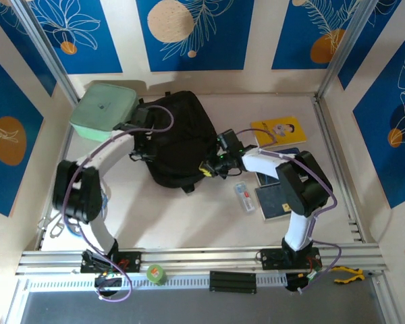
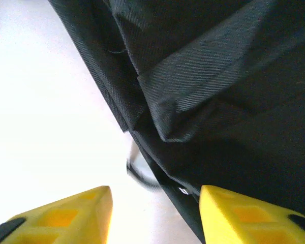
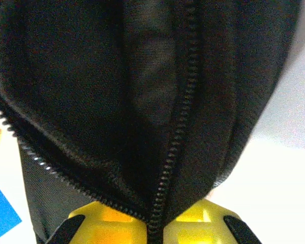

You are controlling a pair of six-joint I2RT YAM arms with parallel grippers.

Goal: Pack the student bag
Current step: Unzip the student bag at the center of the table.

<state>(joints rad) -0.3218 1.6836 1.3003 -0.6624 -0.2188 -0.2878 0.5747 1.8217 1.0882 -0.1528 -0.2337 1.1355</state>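
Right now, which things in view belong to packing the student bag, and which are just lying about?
Job: student bag, its zipper edge pinched in the right tool; likely to pack: mint-green box, yellow book, dark books, clear case.
Lying about, probably: green roll, yellow-handled item, both at the front rail.

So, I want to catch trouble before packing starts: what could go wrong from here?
The right end effector pinches the bag only at its zipper edge. That thin fabric could slip free and the opening could collapse.
The left end effector is open beside the bag and grips nothing, so a pull from the right might drag the bag across the table.
The box sits close to the left end effector and could get nudged.
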